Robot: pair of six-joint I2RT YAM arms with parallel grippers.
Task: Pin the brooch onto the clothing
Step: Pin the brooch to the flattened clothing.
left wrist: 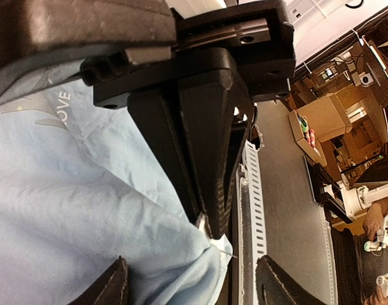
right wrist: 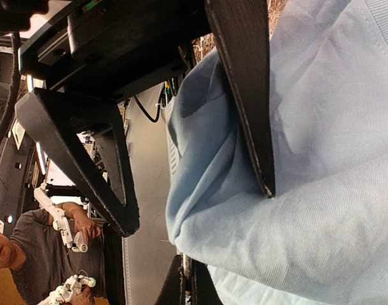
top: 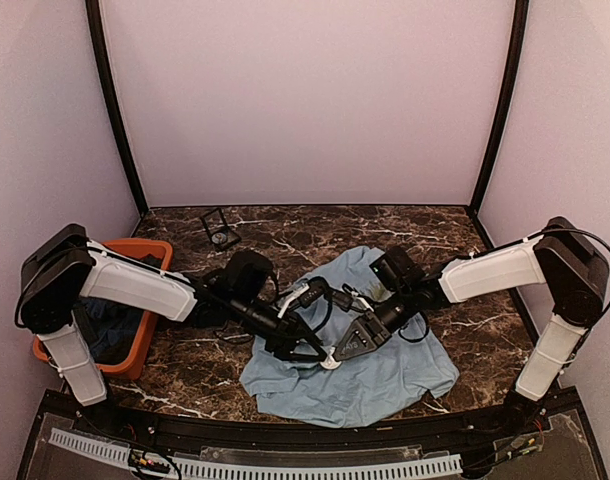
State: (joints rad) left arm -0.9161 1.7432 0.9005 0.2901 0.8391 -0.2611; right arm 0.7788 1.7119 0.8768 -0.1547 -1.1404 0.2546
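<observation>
The clothing, a light blue T-shirt, lies crumpled in the middle of the table. Both grippers meet over its near left part. My right gripper is shut, and a thin bronze sliver of the brooch shows between its tips. Those shut tips press into a raised fold of the shirt, and a fine pin pokes out through the fold's edge. My left gripper is open, its fingers straddling the same fold. One left finger rests against the cloth.
An orange bin holding darker blue garments stands at the left, beside the left arm. A small black-framed square case sits at the back left of the marble table. A perforated white rail runs along the near edge.
</observation>
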